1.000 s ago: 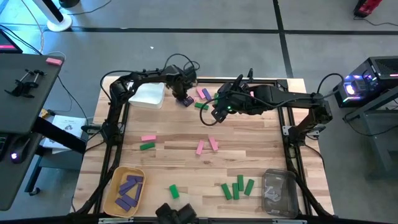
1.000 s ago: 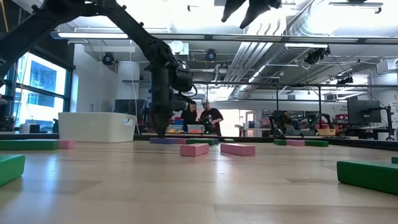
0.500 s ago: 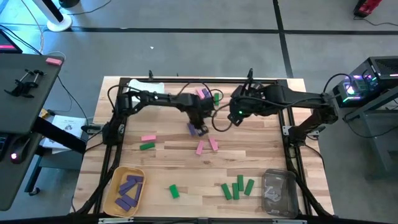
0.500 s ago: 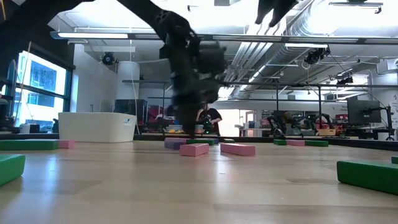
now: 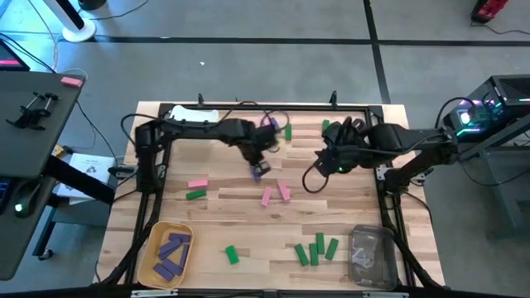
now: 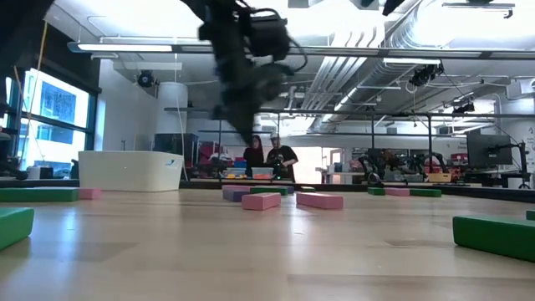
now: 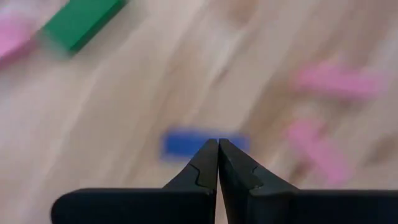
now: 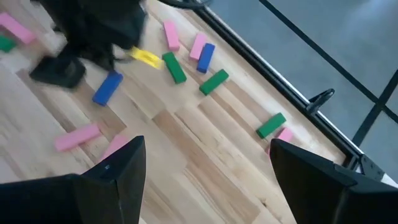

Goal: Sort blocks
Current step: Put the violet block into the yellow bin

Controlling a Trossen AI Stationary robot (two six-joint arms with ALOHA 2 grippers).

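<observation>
We hover our empty, clenched left gripper [image 5: 257, 159] above the small purple oblong block [image 5: 260, 170] lying free on the table, seemingly dropped short of any bin.

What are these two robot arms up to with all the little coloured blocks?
They are sorting blocks by colour. The left end effector is shut and empty above a purple block lying on the wooden table. The right end effector hangs open nearby, holding nothing. Purple blocks already fill the yellow bin; pink and green ones lie loose.
</observation>
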